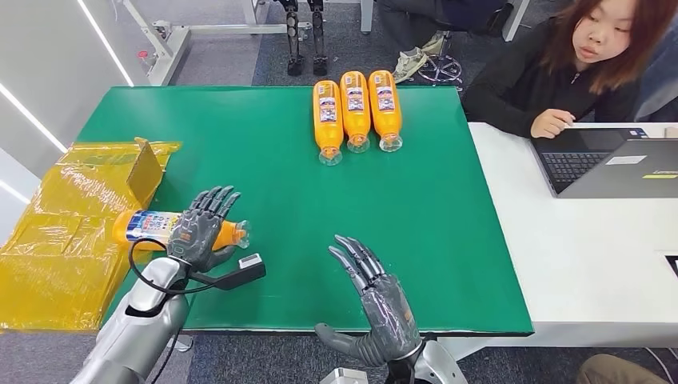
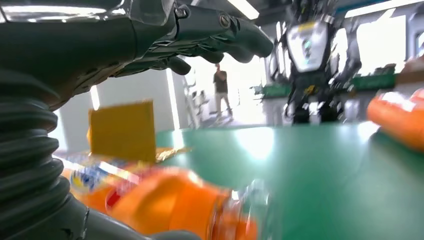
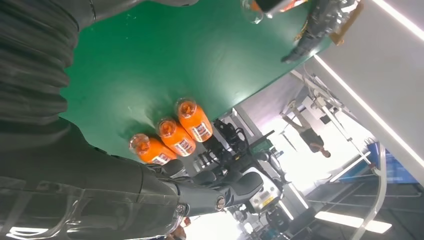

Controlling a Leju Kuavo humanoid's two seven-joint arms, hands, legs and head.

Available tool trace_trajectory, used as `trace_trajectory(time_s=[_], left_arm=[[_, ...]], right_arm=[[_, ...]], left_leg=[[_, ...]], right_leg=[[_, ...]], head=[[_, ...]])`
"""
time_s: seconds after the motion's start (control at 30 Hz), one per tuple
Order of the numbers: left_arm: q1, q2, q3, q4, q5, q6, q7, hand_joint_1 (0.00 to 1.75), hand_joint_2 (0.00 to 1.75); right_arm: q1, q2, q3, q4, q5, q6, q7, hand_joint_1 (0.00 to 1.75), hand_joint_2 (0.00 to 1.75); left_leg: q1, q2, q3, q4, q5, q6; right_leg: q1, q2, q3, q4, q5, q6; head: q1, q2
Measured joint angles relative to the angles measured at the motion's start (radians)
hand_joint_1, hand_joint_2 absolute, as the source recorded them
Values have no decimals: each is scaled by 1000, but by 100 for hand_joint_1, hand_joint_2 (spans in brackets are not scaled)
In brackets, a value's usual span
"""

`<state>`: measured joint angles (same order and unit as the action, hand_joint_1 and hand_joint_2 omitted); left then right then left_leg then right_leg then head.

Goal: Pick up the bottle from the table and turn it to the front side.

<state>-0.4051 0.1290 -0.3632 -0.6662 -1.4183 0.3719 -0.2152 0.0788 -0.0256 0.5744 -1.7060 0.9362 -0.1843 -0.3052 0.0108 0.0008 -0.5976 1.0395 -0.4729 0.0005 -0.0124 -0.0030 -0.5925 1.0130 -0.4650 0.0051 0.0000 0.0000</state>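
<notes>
Left hand (image 1: 201,232) over lying orange plastic bottle (image 1: 148,226) at green worktop (image 1: 264,160) edge; fingers (image 1: 217,198) extended, contact possibly unclear. Right hand (image 1: 382,308) spread wide, holding nothing.

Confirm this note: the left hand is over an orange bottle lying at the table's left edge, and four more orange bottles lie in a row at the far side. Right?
Not quite. The head view shows three orange bottles in the far row, not four. The rest holds: the left hand is over the orange bottle lying at the left edge of the green table.
</notes>
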Motion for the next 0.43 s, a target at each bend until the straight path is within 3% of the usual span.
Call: trace_trajectory(time_s=[0.1, 0.27, 0.43], left_arm=[[35, 8, 29, -114, 88, -48, -63, 0, 175], [112, 8, 75, -359, 520, -269, -267, 0, 175], [155, 0, 99, -578, 857, -448, -348, 0, 175]], right_arm=[[3, 0, -1, 0, 1, -3, -1, 0, 175], [15, 0, -8, 0, 0, -25, -5, 0, 175], [17, -2, -16, -6, 1, -53, -2, 0, 175]], left_leg=[[0, 0, 0, 0, 0, 0], [0, 0, 0, 0, 0, 0], [0, 0, 0, 0, 0, 0]], right_leg=[[0, 0, 0, 0, 0, 0], [0, 0, 0, 0, 0, 0], [0, 0, 0, 0, 0, 0]], head=[[0, 0], [0, 0], [0, 0]])
